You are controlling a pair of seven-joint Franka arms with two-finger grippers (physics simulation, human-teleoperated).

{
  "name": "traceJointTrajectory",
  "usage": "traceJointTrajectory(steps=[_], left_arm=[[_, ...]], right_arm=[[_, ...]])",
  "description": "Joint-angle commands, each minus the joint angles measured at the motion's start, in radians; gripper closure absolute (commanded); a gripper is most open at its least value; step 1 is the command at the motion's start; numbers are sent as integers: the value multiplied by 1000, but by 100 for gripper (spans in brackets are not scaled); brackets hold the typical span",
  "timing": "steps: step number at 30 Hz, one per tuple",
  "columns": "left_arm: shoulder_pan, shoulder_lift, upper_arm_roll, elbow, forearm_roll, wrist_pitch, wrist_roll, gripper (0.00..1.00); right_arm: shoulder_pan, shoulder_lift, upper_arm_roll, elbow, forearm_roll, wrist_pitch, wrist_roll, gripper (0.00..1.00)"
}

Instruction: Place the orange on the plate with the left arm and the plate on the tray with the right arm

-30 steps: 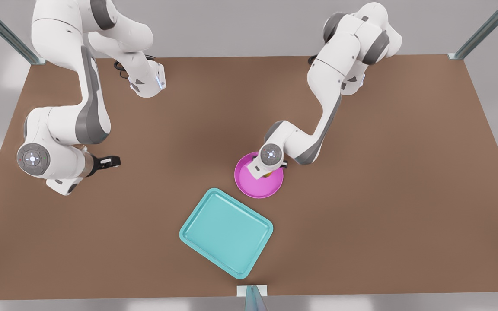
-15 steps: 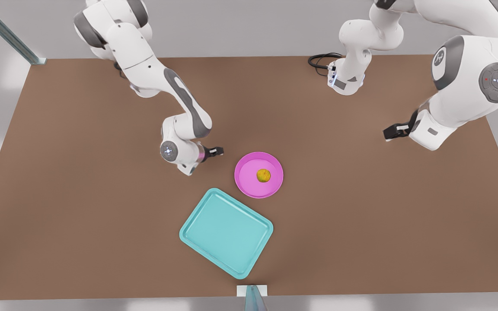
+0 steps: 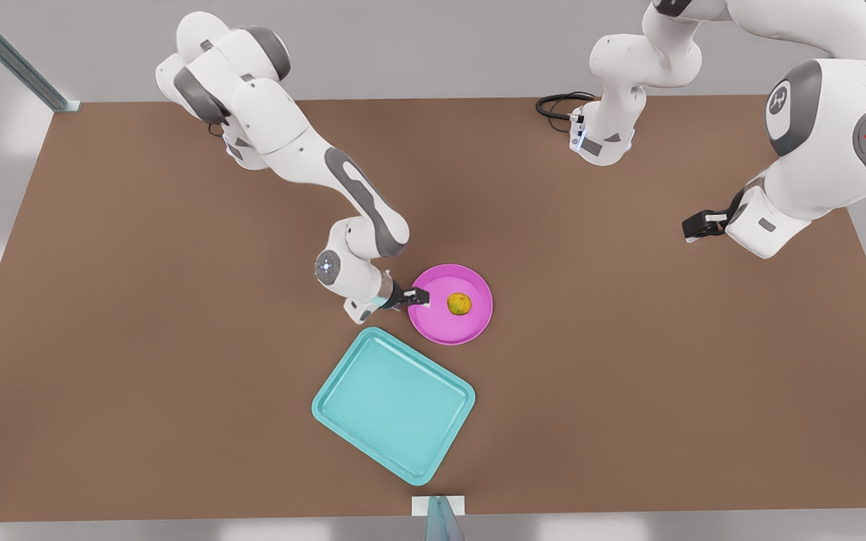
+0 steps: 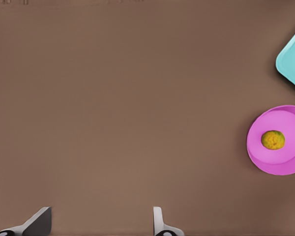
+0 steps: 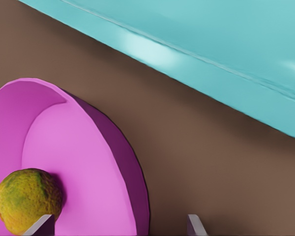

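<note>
The orange (image 3: 459, 303) sits inside the pink plate (image 3: 470, 330) near the centre of the brown table (image 3: 628, 391), a little right of the dish's middle. The right gripper (image 3: 416, 297), on the arm reaching in from the front view's far left, is at the plate's left rim; its wrist camera shows the two fingertips (image 5: 39, 227) spread apart, one over the plate floor beside the orange (image 5: 28, 199), the other over the table outside the plate's (image 5: 93, 182) rim. The turquoise tray (image 3: 343, 409) lies just near-left of the plate, apart from it. The left gripper (image 3: 698, 225) waits raised over the table's right side, well apart from the plate, with its fingers (image 4: 160, 223) spread wide; its wrist camera takes in plate (image 4: 265, 160), orange (image 4: 273, 140) and a corner of the tray (image 4: 292, 61) from a distance
</note>
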Motion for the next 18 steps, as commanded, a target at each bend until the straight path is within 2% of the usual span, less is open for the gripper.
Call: traceJointTrajectory(steps=[1,11,16,18], left_arm=[[2,-1,7,-1,0,2,101,0],[1,-3,7,-3,-3,-3,101,0],[1,-1,8,-3,-3,1,101,0],[2,0,8,-1,-1,2,101,0]], right_arm=[[7,12,4,5,11,70,30,0],[18,15,4,5,11,70,26,0],[12,3,4,5,11,54,21,21],[4,1,4,5,9,53,19,34]])
